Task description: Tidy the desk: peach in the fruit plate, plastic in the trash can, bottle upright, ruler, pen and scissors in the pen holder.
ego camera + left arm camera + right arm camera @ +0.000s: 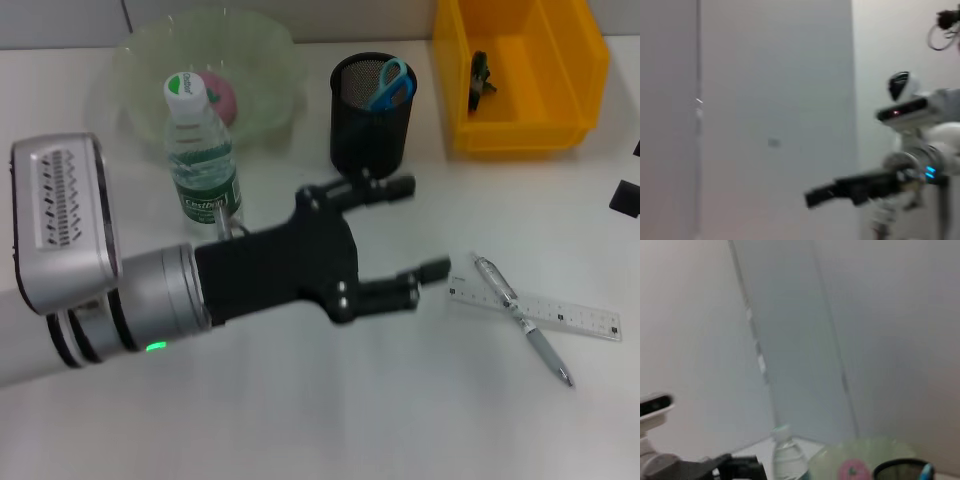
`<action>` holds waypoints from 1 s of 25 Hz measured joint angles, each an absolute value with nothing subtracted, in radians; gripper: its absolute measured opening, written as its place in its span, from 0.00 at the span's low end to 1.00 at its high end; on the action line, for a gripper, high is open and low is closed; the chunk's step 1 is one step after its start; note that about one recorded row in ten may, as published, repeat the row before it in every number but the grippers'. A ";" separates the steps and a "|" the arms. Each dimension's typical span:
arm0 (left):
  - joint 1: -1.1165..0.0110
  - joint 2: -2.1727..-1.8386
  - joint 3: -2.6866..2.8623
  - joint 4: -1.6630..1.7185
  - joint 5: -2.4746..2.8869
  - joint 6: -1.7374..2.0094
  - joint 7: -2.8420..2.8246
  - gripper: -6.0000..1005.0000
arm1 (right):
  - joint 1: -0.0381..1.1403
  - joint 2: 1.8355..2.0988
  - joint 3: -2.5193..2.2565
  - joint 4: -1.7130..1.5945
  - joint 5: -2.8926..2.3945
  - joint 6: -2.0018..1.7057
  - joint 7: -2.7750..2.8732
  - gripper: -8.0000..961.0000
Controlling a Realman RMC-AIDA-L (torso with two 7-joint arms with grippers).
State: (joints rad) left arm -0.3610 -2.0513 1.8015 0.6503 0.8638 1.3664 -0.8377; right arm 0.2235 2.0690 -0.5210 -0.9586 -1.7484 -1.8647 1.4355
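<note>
My left gripper (410, 230) hovers over the white tabletop (300, 420), jaws apart and empty, between the pen holder (371, 116) and the ruler (535, 311). My arm hides the foot of the upright bottle (200, 150). The pen (520, 316) lies across the ruler. Scissors (392, 83) stand in the holder, only their blue handles showing. The peach (222, 98) sits in the fruit plate (250, 55), half hidden by the bottle. A dark scrap lies in the yellow bin (520, 70). My right gripper's fingertips show at the right edge.
</note>
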 joint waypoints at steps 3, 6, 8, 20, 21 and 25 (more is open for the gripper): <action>-0.365 -2.043 1.801 0.649 0.899 1.394 -0.901 0.78 | 0.231 2.066 -0.519 -0.996 -1.762 -1.886 1.471 0.85; -0.375 -2.025 1.789 0.649 0.956 1.438 -1.003 0.78 | 0.249 2.061 -0.522 -1.029 -1.795 -1.897 1.514 0.85; -0.379 -2.017 1.759 0.649 0.997 1.470 -1.060 0.78 | 0.267 2.052 -0.526 -1.035 -1.829 -1.905 1.537 0.85; -0.366 -2.029 1.540 0.649 1.191 1.606 -1.151 0.78 | 0.635 1.925 -0.642 -1.089 -2.321 -2.032 1.862 0.85; -0.366 -2.029 1.540 0.649 1.191 1.606 -1.151 0.78 | 0.635 1.925 -0.642 -1.089 -2.321 -2.032 1.862 0.85; -0.365 -2.031 1.540 0.648 1.191 1.603 -1.144 0.78 | 0.741 1.945 -0.765 -1.100 -2.466 -1.983 1.912 0.85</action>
